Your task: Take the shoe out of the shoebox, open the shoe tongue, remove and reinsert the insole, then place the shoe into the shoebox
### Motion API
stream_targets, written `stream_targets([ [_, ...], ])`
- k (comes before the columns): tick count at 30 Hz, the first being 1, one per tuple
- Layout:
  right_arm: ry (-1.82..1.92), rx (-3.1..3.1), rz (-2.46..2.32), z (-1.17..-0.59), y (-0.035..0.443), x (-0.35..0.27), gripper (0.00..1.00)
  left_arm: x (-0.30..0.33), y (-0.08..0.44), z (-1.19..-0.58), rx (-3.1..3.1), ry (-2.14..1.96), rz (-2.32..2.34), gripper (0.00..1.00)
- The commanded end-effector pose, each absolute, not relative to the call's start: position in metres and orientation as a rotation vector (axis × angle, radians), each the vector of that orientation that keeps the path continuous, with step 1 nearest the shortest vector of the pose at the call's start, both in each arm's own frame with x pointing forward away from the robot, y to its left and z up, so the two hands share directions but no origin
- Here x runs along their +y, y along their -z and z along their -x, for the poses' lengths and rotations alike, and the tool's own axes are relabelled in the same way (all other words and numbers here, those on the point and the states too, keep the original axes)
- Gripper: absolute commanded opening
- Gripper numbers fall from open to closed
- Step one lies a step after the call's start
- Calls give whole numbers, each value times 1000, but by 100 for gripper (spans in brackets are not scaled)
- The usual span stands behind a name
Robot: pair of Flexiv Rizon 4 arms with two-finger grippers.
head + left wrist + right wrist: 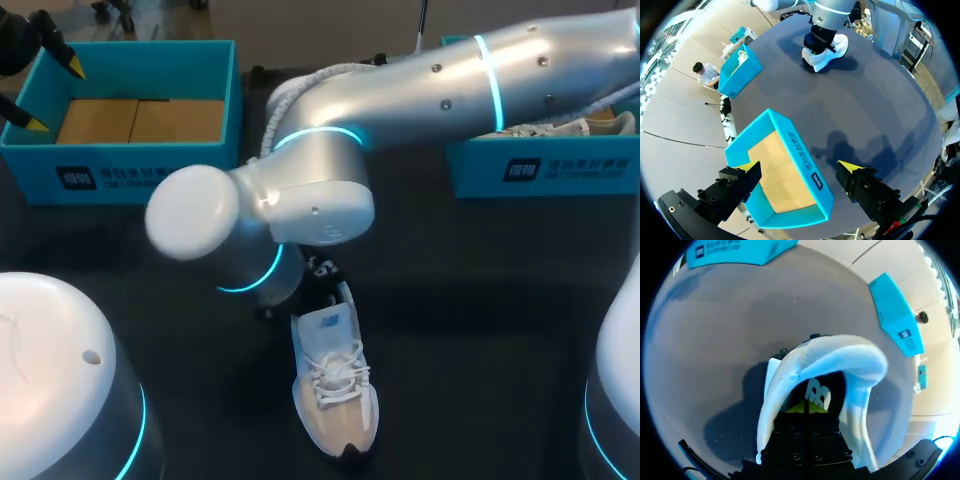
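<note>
The shoe (335,385) at lower centre has our right gripper (805,409) closed inside its opening; we should press the insole down into the shoe.

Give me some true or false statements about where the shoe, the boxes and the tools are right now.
1. The shoe lies on the table. True.
2. The left box holds a shoe. False: it is empty.
3. The left tool is open, near the left box. True.
4. The right tool is up beside the left box. False: it is down in the shoe's opening.
</note>
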State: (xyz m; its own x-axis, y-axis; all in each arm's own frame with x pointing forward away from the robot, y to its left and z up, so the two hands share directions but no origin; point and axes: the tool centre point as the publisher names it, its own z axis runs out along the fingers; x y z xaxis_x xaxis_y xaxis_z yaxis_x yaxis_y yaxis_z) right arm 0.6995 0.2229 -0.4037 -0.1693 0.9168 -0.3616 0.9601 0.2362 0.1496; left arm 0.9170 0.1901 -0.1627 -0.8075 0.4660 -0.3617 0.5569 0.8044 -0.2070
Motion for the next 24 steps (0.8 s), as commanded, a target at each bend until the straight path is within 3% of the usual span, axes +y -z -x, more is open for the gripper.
stream_targets([
  [1,6,1870,-2117,-702,413,212,0,190,163,-916,2699,436,-784,100],
  [12,-120,1957,-2075,-686,352,219,0,190,163,-916,2699,436,-784,100],
  [24,-114,2001,-2069,-681,362,211,0,190,163,-916,2699,436,-784,100],
])
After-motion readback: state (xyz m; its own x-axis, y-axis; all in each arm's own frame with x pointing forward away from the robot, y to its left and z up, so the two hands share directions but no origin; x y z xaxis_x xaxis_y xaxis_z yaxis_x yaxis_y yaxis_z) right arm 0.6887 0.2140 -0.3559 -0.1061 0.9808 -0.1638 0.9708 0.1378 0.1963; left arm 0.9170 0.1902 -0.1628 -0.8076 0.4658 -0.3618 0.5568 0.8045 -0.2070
